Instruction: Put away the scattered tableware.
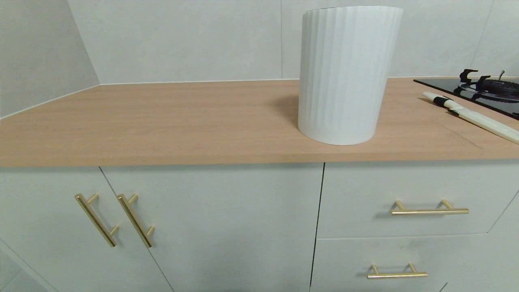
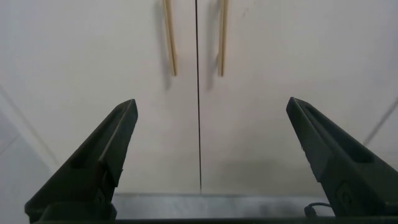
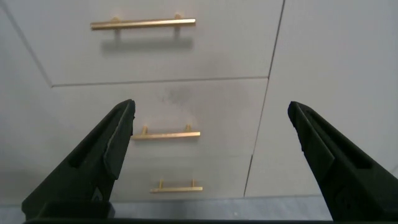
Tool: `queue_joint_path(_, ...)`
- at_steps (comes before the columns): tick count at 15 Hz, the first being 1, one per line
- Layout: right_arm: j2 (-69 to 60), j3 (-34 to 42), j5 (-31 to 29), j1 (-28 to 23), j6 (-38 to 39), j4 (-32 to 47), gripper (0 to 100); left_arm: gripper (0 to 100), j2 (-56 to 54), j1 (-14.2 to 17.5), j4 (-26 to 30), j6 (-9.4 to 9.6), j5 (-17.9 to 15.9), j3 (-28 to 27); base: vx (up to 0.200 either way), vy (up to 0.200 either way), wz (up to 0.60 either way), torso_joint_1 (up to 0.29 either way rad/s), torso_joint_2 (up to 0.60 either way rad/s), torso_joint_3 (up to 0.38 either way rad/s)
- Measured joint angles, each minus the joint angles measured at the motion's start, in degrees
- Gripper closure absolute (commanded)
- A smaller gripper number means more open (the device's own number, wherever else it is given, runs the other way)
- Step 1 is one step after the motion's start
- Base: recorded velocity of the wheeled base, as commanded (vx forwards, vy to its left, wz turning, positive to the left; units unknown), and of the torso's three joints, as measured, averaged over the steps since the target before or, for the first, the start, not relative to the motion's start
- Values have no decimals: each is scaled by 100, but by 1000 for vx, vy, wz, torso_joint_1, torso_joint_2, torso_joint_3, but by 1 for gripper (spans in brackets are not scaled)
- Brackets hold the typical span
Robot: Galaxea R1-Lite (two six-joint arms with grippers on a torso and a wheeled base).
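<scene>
A tall white ribbed holder (image 1: 344, 75) stands upright on the wooden countertop (image 1: 182, 121), right of centre and close to the front edge. A white knife with a black band (image 1: 470, 115) lies flat on the counter at the far right, beside the hob. My left gripper (image 2: 211, 109) hangs low in front of the white cabinet doors (image 2: 124, 118), open with nothing between its fingers. My right gripper (image 3: 211, 112) is open too and holds nothing, facing the drawer fronts (image 3: 168, 99) below the counter.
A black glass hob with a burner grate (image 1: 486, 87) sits at the back right. Tiled walls close the counter at the back and left. Two vertical brass handles (image 1: 115, 221) mark the cabinet doors; horizontal brass handles (image 1: 429, 211) mark the drawers.
</scene>
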Motion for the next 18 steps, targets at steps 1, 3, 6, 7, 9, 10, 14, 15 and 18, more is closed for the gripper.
queue_joint_path(1, 0, 0, 0, 0, 0, 0, 0, 0, 0, 0, 2, 0, 0, 0, 0, 0, 0, 0, 0, 0)
queue_joint_path(3, 0, 0, 0, 0, 0, 0, 0, 0, 0, 0, 2, 2, 0, 0, 0, 0, 0, 0, 0, 0)
queue_joint_path(6, 0, 0, 0, 0, 0, 0, 0, 0, 0, -2, 2, 5, 0, 0, 0, -67, 0, 2, -1, -1)
queue_joint_path(7, 0, 0, 0, 0, 0, 0, 0, 0, 0, -2, 2, 5, -2, 0, 0, -200, 0, 2, -2, 2)
queue_joint_path(9, 0, 0, 2, 0, 0, 0, 0, 0, 0, -2, 0, 5, -2, 0, 0, -200, 0, 0, 0, 2)
queue_joint_path(10, 0, 0, 0, -10, 0, 0, 0, 0, 0, -2, 6, 5, 0, 0, 0, -200, 0, 2, 2, 12)
queue_joint_path(14, 0, 0, 2, 0, 0, 0, 0, 0, 0, 0, 6, 2, -2, 0, 0, -50, 0, 2, 1, 1)
queue_joint_path(15, 0, 0, 2, 5, 2, 0, 0, 0, 0, 6, 4, 0, -2, 0, 0, 0, 0, 0, 0, 0)
queue_joint_path(18, 0, 0, 0, 0, 0, 0, 0, 0, 0, -2, 2, 0, 0, 0, 0, 0, 0, 0, 0, 0)
